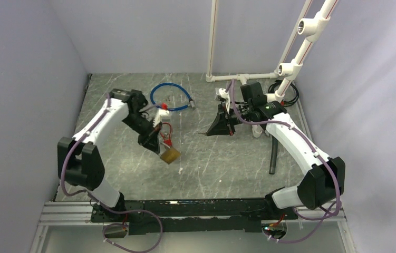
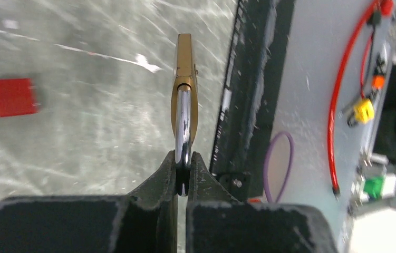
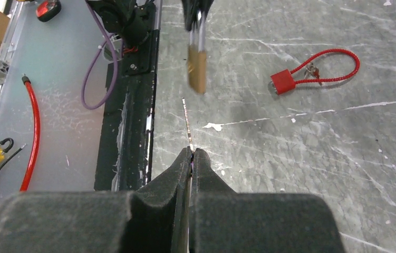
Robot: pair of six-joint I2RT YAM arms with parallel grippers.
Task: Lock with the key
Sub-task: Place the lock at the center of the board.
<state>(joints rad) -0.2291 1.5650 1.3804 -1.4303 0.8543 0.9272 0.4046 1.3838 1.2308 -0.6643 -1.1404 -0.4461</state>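
Both hands are shut on something: the left hand [image 2: 183,167] pinches the silver shackle of the rectangular brass padlock [image 2: 185,79], which hangs well clear of the grey marbled tabletop [image 1: 227,163], left of centre. The right hand [image 3: 191,155] clamps the tiny flat silver metal key [image 3: 186,124] edge-on, its blade jutting from the fingertips towards the padlock but apart from it. One small red cable lock [image 3: 282,83] lies on the tabletop near the padlock.

Robotics lab test cell, probably: plain panel walls [image 1: 27,52] boxing a scuffed marbled tabletop [image 1: 222,168], white pipe frame [image 1: 238,77], loose red wiring [image 3: 35,137] left of the right fingers [image 3: 169,182].
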